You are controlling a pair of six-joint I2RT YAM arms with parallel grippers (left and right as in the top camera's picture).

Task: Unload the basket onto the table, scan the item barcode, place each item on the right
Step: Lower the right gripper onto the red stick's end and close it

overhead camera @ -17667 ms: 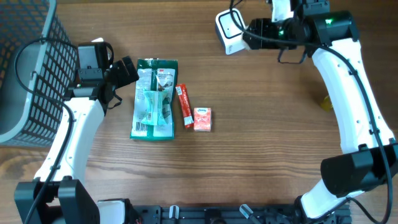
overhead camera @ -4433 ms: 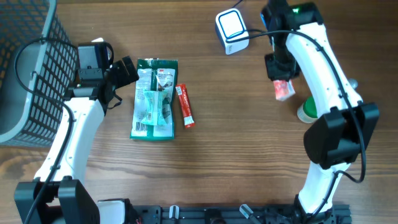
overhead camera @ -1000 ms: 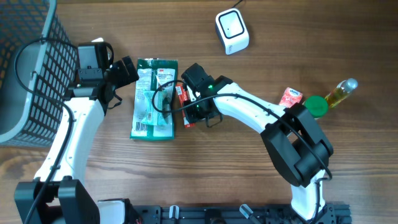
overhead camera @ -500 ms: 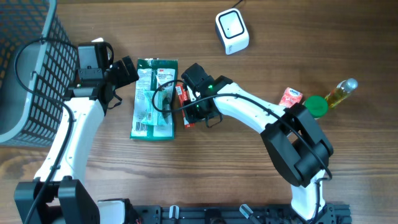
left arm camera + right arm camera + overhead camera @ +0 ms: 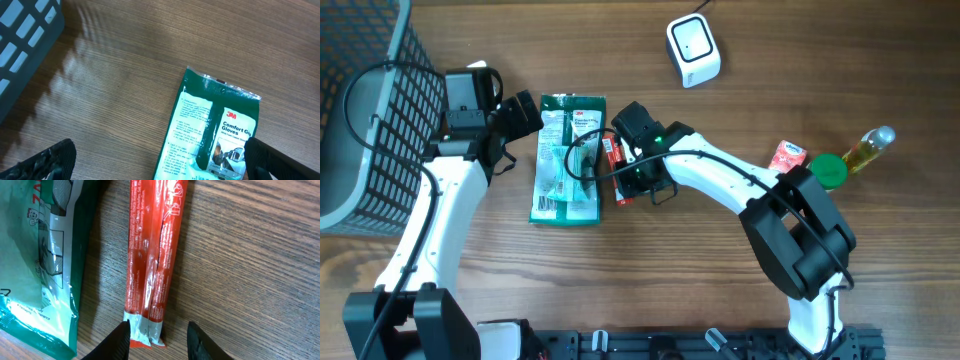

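Though unclear overhead — right tool [image 5: 160, 331] astride red sachet [image 5: 152, 255]

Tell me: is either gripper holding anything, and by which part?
Nothing is held. The right gripper straddles one end of the red stick sachet, jaws apart; left gripper open.

The small pink pack [image 5: 786, 156] no longer lies by the red stick [image 5: 152, 255]. It is now well off to the right, next to the bottle [image 5: 868, 147]. The right gripper [image 5: 159, 339] has left the scanner [image 5: 693, 50] and now sits low over the red stick's end, one finger on each side.
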